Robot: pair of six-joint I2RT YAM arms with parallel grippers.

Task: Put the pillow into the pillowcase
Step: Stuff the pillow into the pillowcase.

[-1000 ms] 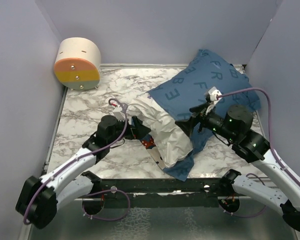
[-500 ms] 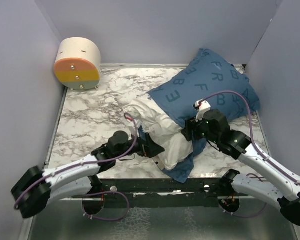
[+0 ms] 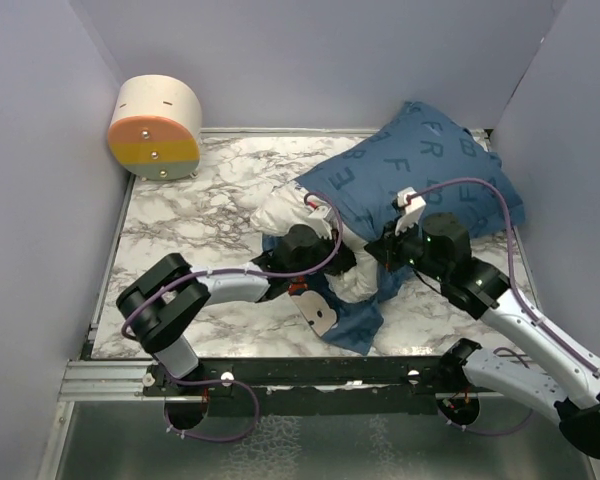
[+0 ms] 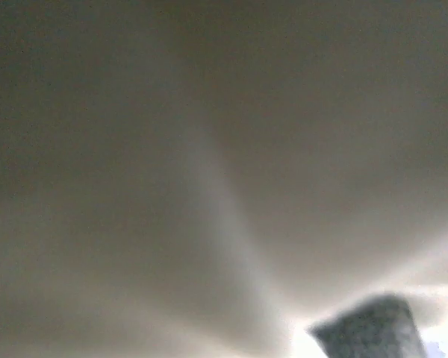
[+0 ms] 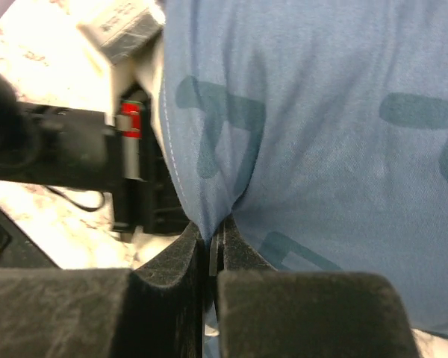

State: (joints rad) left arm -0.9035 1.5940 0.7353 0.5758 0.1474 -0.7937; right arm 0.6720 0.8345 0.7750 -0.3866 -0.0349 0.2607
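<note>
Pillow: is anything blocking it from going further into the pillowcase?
Nothing visible. The pillow sits partly in the pillowcase; only the left gripper pressed against it and the right gripper pinching the case edge are at the mouth.

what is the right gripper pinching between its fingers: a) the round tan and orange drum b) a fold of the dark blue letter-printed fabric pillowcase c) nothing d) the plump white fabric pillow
b: in the right wrist view the right gripper is shut on a fold of the dark blue letter-printed pillowcase.
</note>
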